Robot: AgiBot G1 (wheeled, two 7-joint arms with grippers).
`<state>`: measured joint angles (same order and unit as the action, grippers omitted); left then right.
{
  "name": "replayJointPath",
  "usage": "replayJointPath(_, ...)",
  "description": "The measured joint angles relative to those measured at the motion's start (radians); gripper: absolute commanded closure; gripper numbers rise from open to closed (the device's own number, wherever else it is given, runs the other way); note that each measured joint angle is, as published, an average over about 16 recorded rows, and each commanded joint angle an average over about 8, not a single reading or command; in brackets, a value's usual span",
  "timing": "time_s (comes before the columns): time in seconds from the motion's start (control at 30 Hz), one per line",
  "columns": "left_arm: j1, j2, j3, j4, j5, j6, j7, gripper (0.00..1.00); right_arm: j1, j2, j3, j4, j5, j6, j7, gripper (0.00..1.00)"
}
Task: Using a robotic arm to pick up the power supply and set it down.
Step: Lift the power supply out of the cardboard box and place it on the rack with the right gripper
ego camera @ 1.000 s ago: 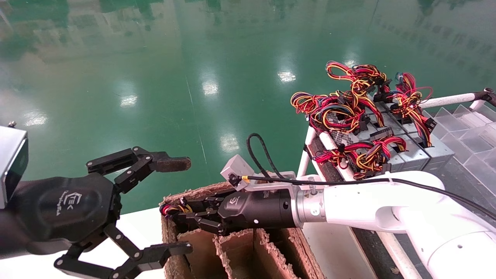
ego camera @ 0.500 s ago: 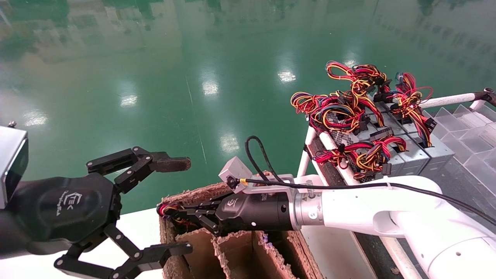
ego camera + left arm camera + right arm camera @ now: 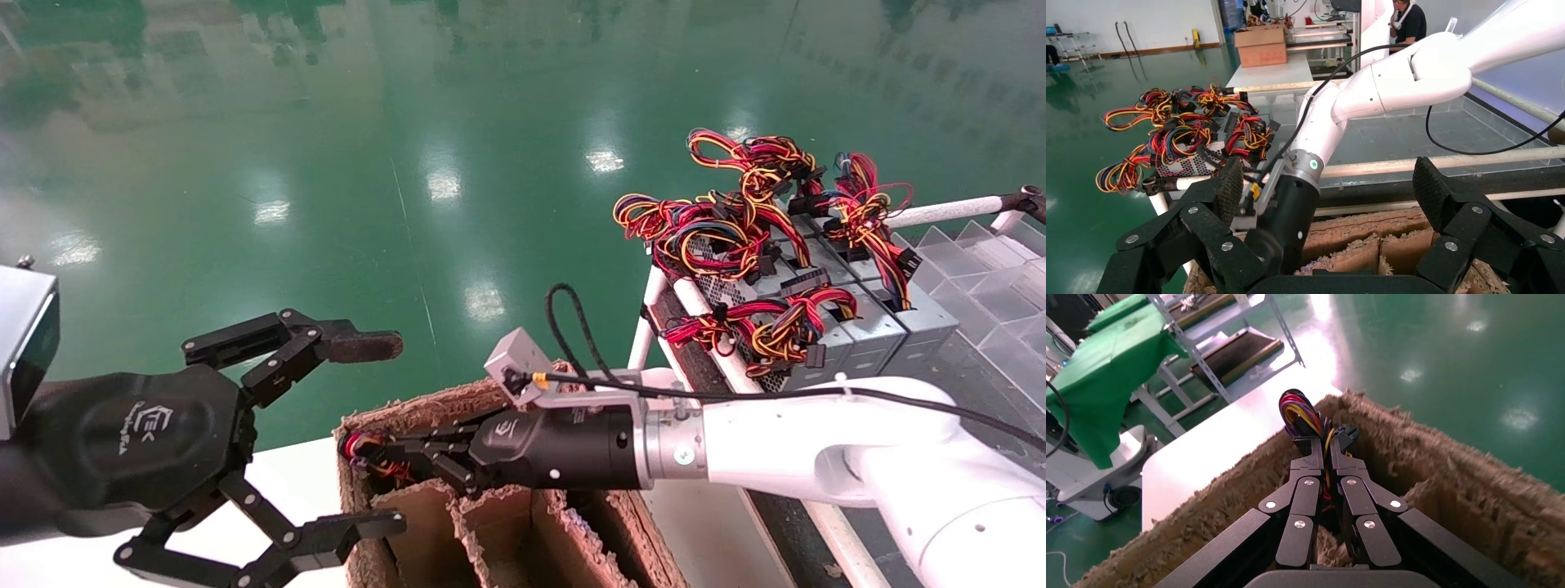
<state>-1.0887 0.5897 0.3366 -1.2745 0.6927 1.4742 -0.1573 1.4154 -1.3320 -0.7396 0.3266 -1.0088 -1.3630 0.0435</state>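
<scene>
My right gripper (image 3: 382,449) reaches left into the far-left compartment of a brown cardboard box (image 3: 425,406). Its black fingers (image 3: 1309,454) stand close together, shut on the red, yellow and black wire bundle (image 3: 1298,411) of the power supply. The bundle (image 3: 361,445) loops out past the fingertips at the box's left wall. The power supply's metal body is hidden down in the compartment. My left gripper (image 3: 391,434) is parked at the left, wide open and holding nothing. Its fingers (image 3: 1228,191) frame the right arm in the left wrist view.
The box has torn dividers (image 3: 498,523) and stands on a white table (image 3: 290,482). At the right, a rack with white tubes (image 3: 654,302) holds several more power supplies (image 3: 858,322) with tangled wires. Clear plastic trays (image 3: 989,286) lie beyond. Green floor is behind.
The right wrist rose slightly. The wire bundle stays between its fingers. The left arm has not moved.
</scene>
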Motion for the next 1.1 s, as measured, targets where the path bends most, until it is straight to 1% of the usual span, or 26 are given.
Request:
replayJointPath(0.3, 0.000, 0.000, 0.000, 0.000, 0.000, 0.000, 0.000, 0.00, 0.029, 0.025, 0.030, -0.048, 0.056, -0.077, -0.036, 1.00)
replayJointPath(0.63, 0.000, 0.000, 0.000, 0.000, 0.000, 0.000, 0.000, 0.00, 0.069, 0.072, 0.070, -0.076, 0.119, -0.164, -0.056, 1.00)
replayJointPath(0.87, 0.000, 0.000, 0.001, 0.000, 0.000, 0.000, 0.000, 0.00, 0.097, 0.118, 0.094, -0.054, 0.166, -0.204, -0.051, 1.00)
replayJointPath(1.1, 0.000, 0.000, 0.001, 0.000, 0.000, 0.000, 0.000, 0.00, 0.115, 0.175, 0.108, 0.007, 0.219, -0.220, -0.021, 1.00)
